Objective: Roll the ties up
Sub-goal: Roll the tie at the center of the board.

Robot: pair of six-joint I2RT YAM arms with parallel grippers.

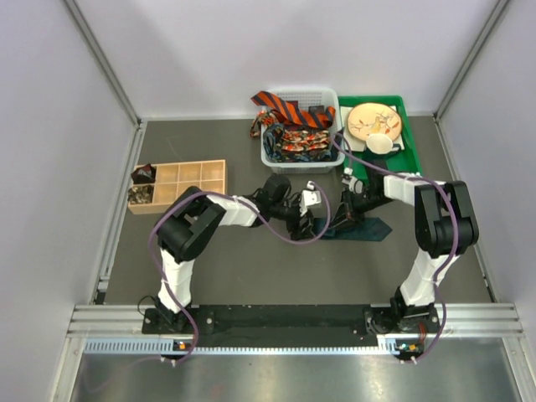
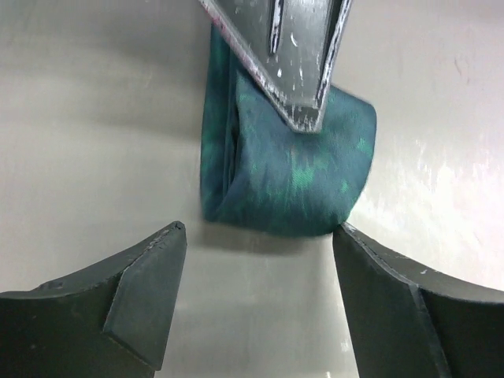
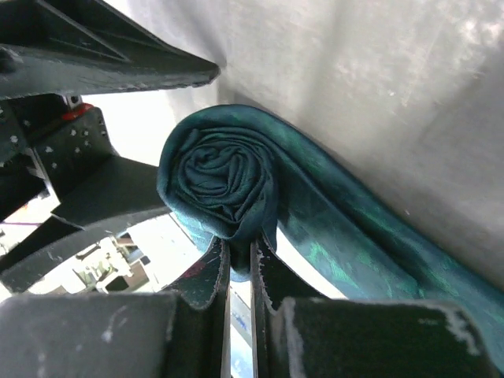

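Only the right wrist view shows the teal tie (image 3: 224, 177) spiralled.

My left gripper (image 2: 260, 231) stands spread, the rolled teal tie (image 2: 291, 173) just beyond its tips and bare table (image 1: 251, 276) on both sides; my right gripper (image 3: 240, 253), pinched on the roll's edge, bars its far side; behind us the white basket (image 1: 289, 165) and green tray (image 1: 409, 146) wall off the back; the wooden box (image 1: 191, 173) sits well to the left.
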